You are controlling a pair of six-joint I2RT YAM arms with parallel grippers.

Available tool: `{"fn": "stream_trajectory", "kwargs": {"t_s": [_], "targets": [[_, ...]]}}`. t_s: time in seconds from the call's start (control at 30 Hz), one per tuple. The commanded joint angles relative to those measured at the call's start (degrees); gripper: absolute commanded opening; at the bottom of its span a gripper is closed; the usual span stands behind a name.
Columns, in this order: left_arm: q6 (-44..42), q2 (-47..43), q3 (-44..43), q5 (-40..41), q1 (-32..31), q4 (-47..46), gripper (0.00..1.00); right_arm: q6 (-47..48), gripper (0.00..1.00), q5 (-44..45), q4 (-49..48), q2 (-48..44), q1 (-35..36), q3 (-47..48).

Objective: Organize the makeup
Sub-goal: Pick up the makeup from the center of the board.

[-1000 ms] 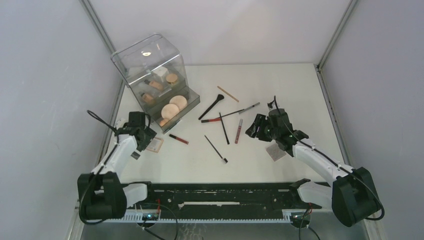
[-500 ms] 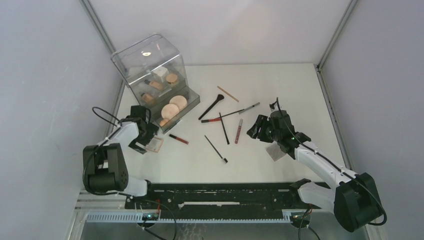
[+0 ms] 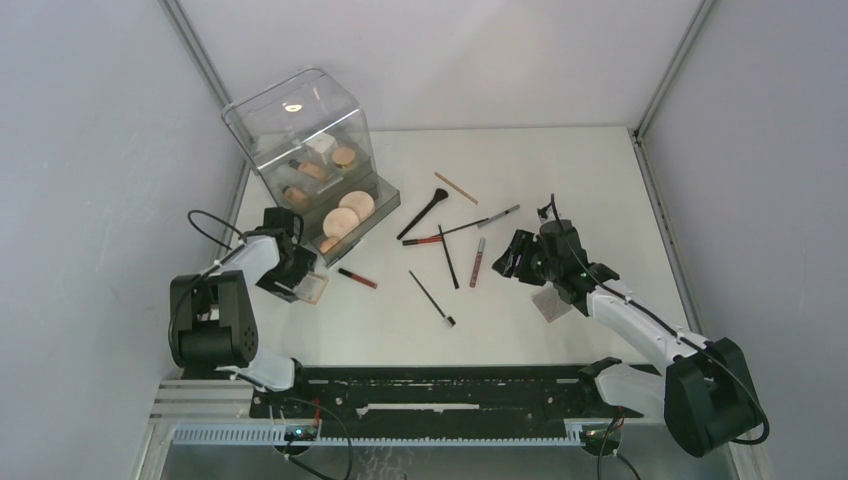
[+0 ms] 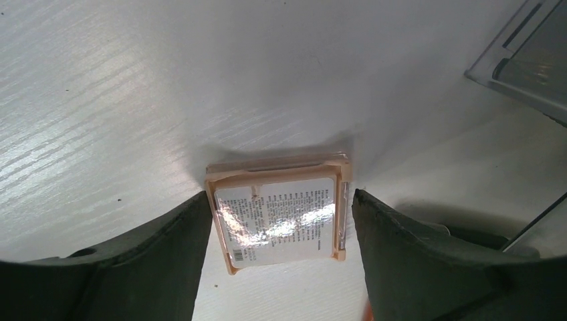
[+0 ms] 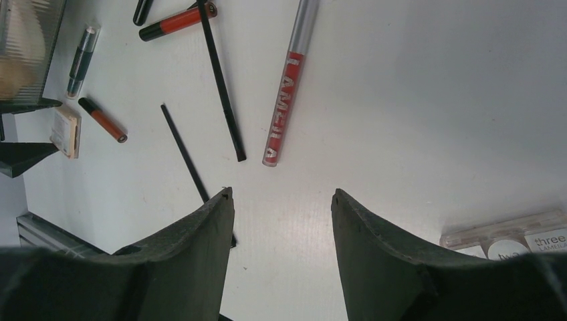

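A square peach compact (image 4: 277, 214) lies label up on the table, between the jaws of my open left gripper (image 4: 281, 195); the left finger is nearly against it and a small gap shows on the right. In the top view this compact (image 3: 310, 289) sits in front of the drawer box, with the left gripper (image 3: 288, 272) over it. My right gripper (image 5: 282, 192) is open and empty above bare table, just short of a red lip tube (image 5: 286, 100) and thin black brushes (image 5: 184, 154). From above it (image 3: 513, 255) is right of that tube (image 3: 478, 262).
The clear drawer box (image 3: 300, 130) stands back left, its lower drawer open with round tan compacts (image 3: 348, 213). A short red lip tube (image 3: 357, 278), a big black brush (image 3: 423, 215), a wooden stick (image 3: 455, 187) and a silver pen (image 3: 498, 216) lie mid-table. A clear palette (image 3: 549, 303) lies under my right arm.
My left arm has folded inward and its gripper has shifted slightly towards the square compact. The right gripper has barely moved. No makeup has moved.
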State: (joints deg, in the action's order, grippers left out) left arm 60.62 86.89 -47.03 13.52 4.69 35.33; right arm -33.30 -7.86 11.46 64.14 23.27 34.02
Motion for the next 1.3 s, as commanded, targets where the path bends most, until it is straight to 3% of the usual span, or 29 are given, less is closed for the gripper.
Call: {"fn": "stream_trajectory", "kwargs": {"t_s": [0.0, 0.4, 0.6, 0.7, 1.03, 1.17, 1.27], "targets": [[2.84, 1.92, 0.17, -1.71, 0.41, 2.42, 0.79, -0.03, 0.63, -0.25, -2.37, -0.33, -0.19, 1.58], [2.56, -6.07, 7.27, -1.21, 0.41, 5.07, 0.74, -0.26, 0.63, -0.14, -2.42, 0.48, 0.19, 1.64], [1.80, -7.96, 6.73, 0.32, 0.45, 5.68, 0.92, -0.26, 0.63, 0.22, -2.22, -0.01, 0.33, 1.08], [1.17, -7.26, 6.15, -0.50, 0.35, 6.53, 0.95, -0.32, 0.63, 0.46, -1.94, -0.45, 0.36, 0.79], [1.15, -2.52, 4.31, -0.12, 0.15, 9.58, 0.82, -0.82, 0.63, 0.65, -2.13, -0.90, 0.60, 0.21], [0.87, -3.48, 4.14, -0.99, 0.20, 8.99, 0.73, -0.67, 0.63, 1.08, -1.47, -1.53, 0.64, 0.28], [0.13, -6.50, 3.10, -0.65, 0.17, 9.83, 0.72, -0.39, 0.63, 1.42, -0.87, -1.99, 0.64, 0.26]]}}
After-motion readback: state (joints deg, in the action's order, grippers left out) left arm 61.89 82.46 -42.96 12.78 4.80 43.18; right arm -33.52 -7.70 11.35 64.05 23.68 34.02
